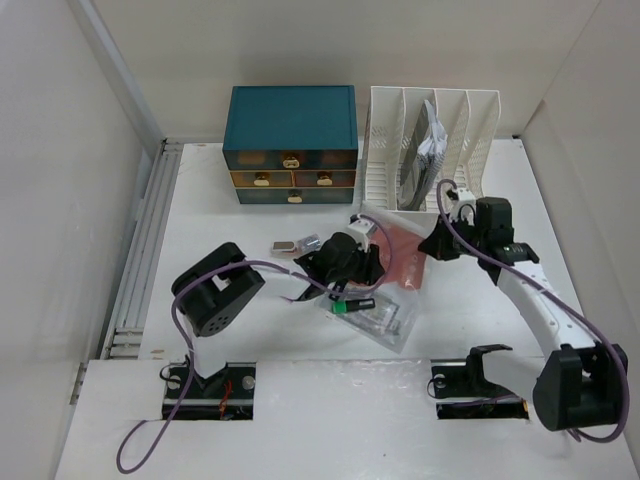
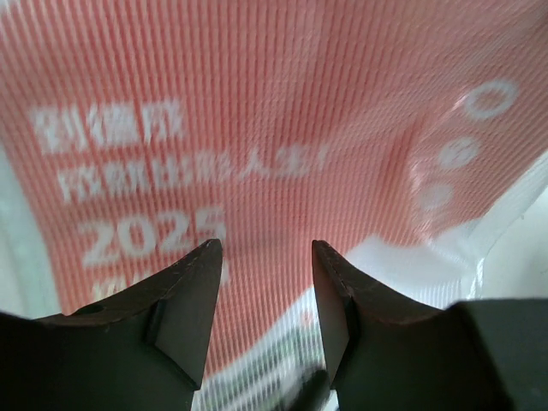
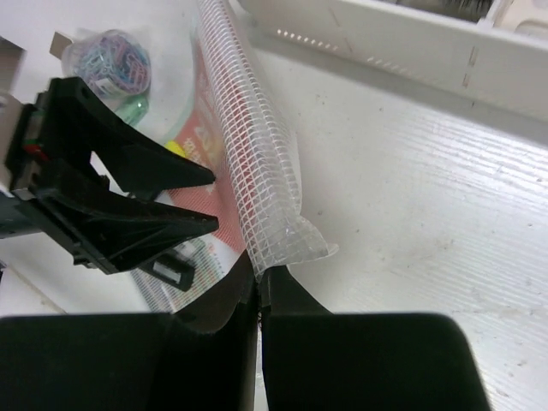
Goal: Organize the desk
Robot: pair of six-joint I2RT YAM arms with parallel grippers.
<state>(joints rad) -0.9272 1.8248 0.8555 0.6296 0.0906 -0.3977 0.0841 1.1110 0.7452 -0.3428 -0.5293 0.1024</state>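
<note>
A: Since everything else rests on it, the desk (image 1: 200, 205) is noted first. It is a broad white tabletop, spread from the arm bases to the teal drawer cabinet (image 1: 291, 145) and the white file rack (image 1: 385, 178) at the back wall. It is judged rigid and fixed: not to be gripped, only cleared.

B: Agreed. What is actually handled is the mesh pouch (image 1: 402, 258), laid mid-desk just in front of the rack. A red printed sheet is seen inside it.

A: How is it expected to behave?

B: It is judged light, limp and somewhat slick. Sagging and folding are expected if it is lifted by one corner. One long edge is seen curled up in the right wrist view.

A: State of the tools?

B: The right gripper (image 3: 261, 282) is closed tight on the pouch's edge near a corner, with mesh film pinched between the tips. The left gripper (image 2: 265, 257) is parted partway, tips close to the pouch face. Nothing is seen clamped in it.

A: Best hold?

B: A second pinch on the far rim is advised, so that tension is shared. Flat faces are to be avoided, as slip is likely there.

A: Smaller items?

B: A clear bag (image 1: 375, 315) is noted near the pouch. Coloured paper clips (image 3: 110, 56) are seen beyond the left gripper.
</note>
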